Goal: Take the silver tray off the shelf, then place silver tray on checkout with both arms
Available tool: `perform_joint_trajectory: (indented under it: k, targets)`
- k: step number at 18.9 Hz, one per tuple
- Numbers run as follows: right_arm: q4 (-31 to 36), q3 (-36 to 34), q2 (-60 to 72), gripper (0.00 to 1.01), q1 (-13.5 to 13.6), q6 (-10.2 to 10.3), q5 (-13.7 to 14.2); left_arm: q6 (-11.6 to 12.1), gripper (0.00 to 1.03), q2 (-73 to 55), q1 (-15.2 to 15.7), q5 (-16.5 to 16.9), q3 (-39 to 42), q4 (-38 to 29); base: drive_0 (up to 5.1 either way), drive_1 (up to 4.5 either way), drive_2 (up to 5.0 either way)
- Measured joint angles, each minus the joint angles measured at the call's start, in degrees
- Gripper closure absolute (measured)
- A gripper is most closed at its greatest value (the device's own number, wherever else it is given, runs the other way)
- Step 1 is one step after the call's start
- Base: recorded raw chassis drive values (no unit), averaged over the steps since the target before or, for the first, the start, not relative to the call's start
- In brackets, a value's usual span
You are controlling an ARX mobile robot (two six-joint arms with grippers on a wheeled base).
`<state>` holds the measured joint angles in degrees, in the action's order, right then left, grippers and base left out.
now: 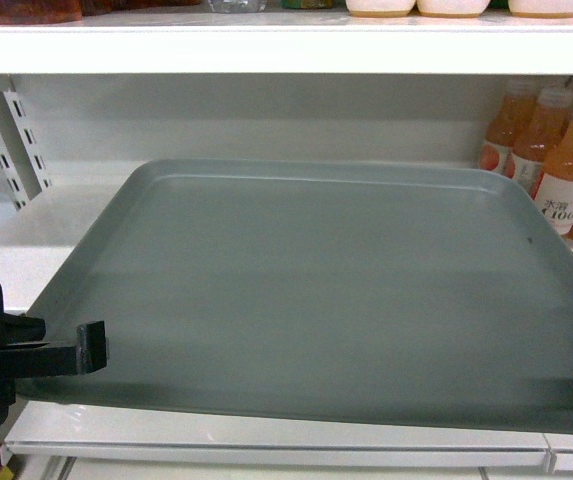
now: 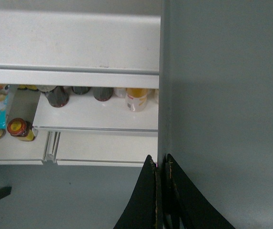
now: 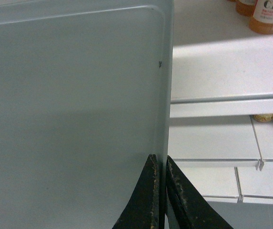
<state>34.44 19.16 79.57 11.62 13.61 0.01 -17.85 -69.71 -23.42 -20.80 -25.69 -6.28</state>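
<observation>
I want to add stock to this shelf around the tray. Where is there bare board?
Bare shelf shows left of the silver tray, up to the slotted uprights, and in a thin strip behind it. The right end is crowded with orange juice bottles. Both pincers, left and right, pinch the rims.

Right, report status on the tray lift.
Left pincer shut on silver tray left rim, right pincer shut on right rim. Tray front edge overhangs the shelf lip. Orange juice bottles close by tray's far right corner.

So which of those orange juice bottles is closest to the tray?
The front bottle with the white "C100" label; it stands right beside the silver tray's right rim, the others sit farther back or to its right.
</observation>
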Motion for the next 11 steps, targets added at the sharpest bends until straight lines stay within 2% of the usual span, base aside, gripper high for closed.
perform_joint_trajectory:
  k: [11]
  targets:
    - [-0.1,0.0,0.0,0.98,0.0,0.1,0.0,0.2,1.00,0.0,0.0,0.0,0.0,0.2,0.0,-4.24,4.2]
